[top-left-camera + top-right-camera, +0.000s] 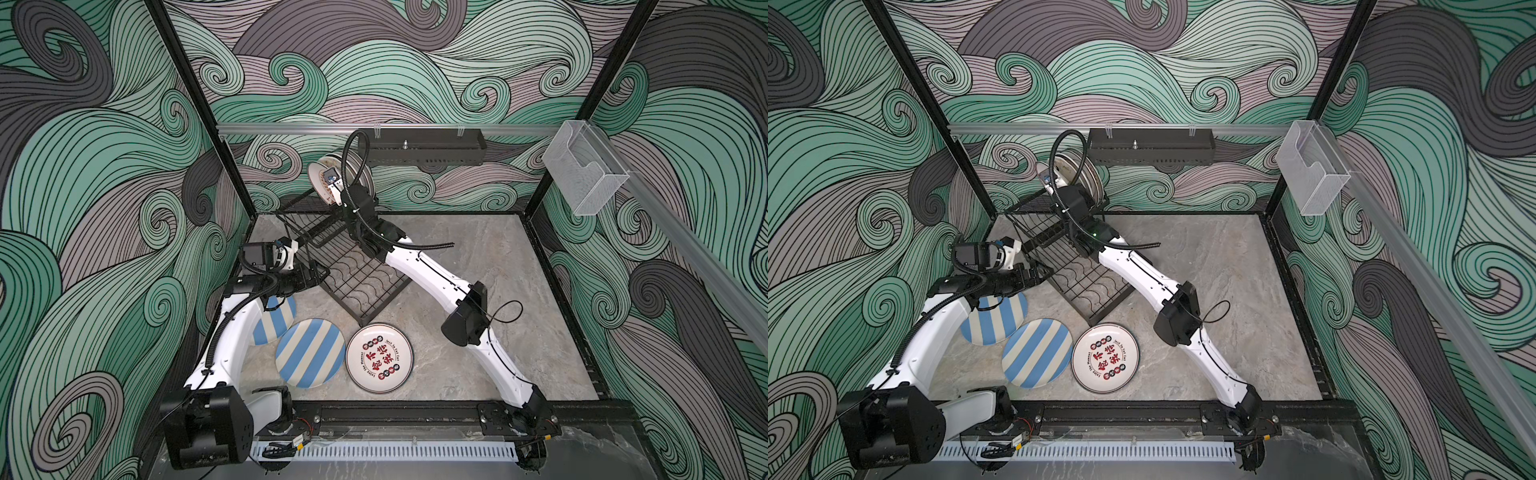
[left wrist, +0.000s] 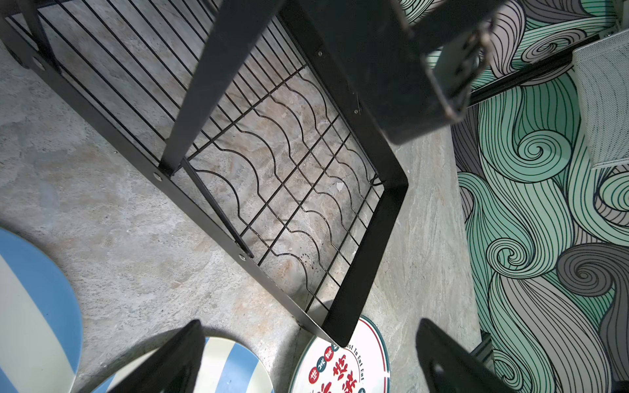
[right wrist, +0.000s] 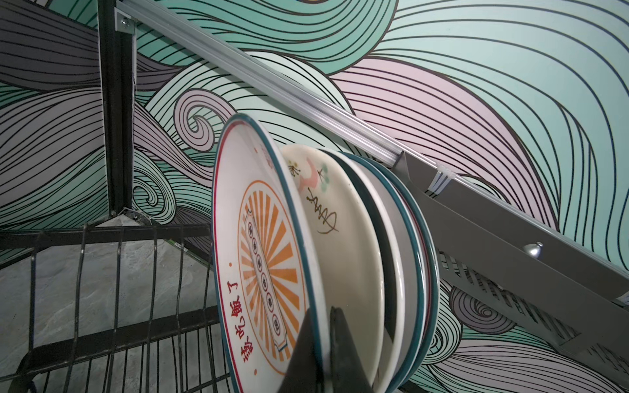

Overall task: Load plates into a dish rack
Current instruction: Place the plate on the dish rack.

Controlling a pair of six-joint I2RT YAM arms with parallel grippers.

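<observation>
Past halfway, prob. Several plates (image 3: pixel 384 245) on edge in rack (image 1: pixel 361 282) top shelf, far corner. Right gripper (image 3: pixel 323 314) clamped on sunburst plate (image 3: pixel 258 258) rim there. Left gripper (image 2: pixel 309 323) spread wide, empty, by rack base. Three to go, flat on grey stone-look table (image 1: pixel 478 257): two striped plates (image 1: pixel 309 353), one lettered plate (image 1: pixel 379 357). Wave-mural walls (image 1: pixel 415 62) all round.

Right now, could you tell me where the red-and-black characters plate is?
The characters plate lies flat in both top views, right of a striped plate, just before the dish rack's near corner.
</observation>
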